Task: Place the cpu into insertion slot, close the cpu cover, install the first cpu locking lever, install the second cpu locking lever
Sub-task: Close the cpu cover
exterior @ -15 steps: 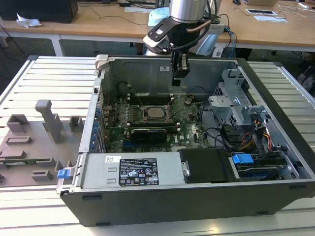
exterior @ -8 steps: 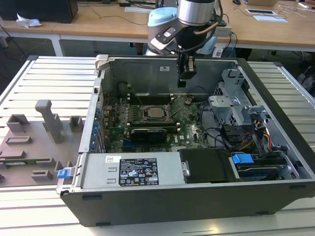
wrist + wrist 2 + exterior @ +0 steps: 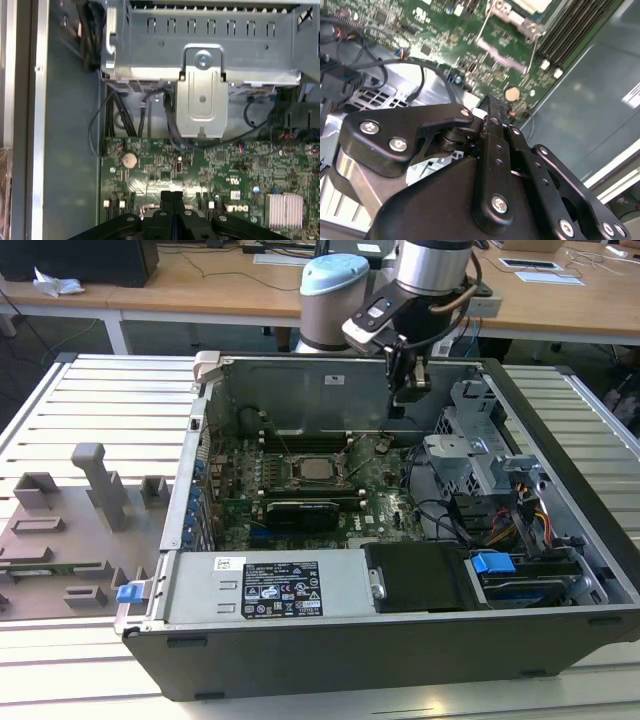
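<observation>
The cpu [image 3: 318, 468] lies flat in the socket at the middle of the green motherboard [image 3: 375, 502], its pale silver top showing. The cpu cover [image 3: 297, 469] lies as a thin metal frame around it; whether the levers are latched I cannot tell. In the second wrist view a corner of the cpu [image 3: 534, 4] and the cover's edge [image 3: 516, 17] show, with thin lever rods beside them. My gripper [image 3: 399, 408] hangs above the board's back right part, to the exterior view's right of the socket and apart from it. Its black fingers [image 3: 171, 196] are pressed together with nothing between them, as the gripper [image 3: 492, 102] also shows in the second wrist view.
The open case wall [image 3: 300, 380] rises behind the board. A silver drive cage [image 3: 470, 455] and black cables [image 3: 440, 515] stand to the exterior view's right of the gripper. The power supply [image 3: 265, 588] lies in front. A coin battery [image 3: 130, 159] sits near the fingertips. A grey fixture plate [image 3: 70, 530] lies outside the case.
</observation>
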Motion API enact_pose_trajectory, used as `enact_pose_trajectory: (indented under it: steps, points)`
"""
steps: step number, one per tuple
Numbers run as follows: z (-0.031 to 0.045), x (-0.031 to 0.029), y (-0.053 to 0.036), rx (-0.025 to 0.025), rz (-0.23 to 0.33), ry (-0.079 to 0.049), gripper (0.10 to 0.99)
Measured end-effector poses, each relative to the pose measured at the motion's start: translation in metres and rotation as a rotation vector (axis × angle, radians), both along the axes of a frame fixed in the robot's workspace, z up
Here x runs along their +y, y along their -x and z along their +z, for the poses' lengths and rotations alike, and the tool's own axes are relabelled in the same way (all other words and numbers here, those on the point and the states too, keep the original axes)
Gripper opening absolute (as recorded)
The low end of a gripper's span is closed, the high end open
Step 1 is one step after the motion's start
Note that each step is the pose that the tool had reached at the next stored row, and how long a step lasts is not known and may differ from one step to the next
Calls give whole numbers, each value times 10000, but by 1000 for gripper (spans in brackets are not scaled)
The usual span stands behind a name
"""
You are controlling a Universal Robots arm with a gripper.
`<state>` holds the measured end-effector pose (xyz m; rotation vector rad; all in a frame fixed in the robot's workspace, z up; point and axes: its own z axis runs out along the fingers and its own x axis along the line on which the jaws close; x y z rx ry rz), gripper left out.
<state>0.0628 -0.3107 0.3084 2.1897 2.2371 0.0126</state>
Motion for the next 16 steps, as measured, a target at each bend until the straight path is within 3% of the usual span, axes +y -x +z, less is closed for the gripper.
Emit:
enact_pose_trajectory:
  steps: [10,12,16]
  points:
    - [-1,0,-336,5,0,2,106]
    - [-13,1,-374,21,1,-2,106]
    - [-87,0,-355,42,0,1,106]
